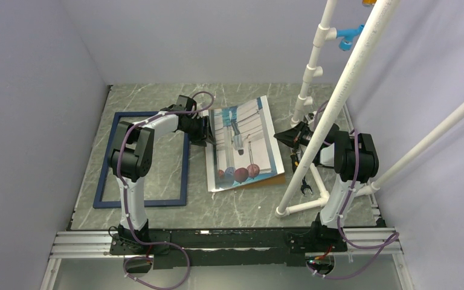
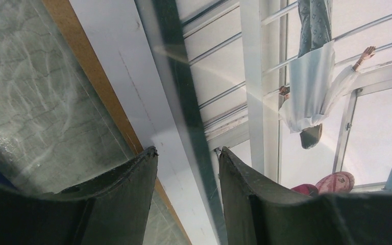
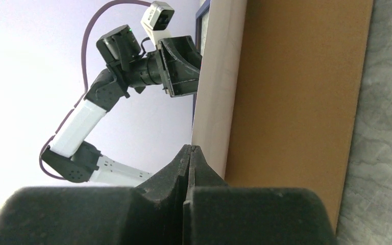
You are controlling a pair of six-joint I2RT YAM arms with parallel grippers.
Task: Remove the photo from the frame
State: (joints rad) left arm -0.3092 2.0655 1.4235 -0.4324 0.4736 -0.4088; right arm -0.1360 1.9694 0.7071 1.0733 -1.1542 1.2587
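The photo [image 1: 241,142] is already out of the frame [image 1: 142,201], which lies flat on the counter [image 1: 235,208] just to its left; the print sits tilted between the two arms, its long axis running away from the bases; the left end effector [image 2: 188,151] straddles its left long edge, jaws part open, though whether they truly pinch it I cannot tell; the right end effector [image 3: 190,153] is closed on the opposite edge, holding it raised; setting the print down likely falls to the right arm.
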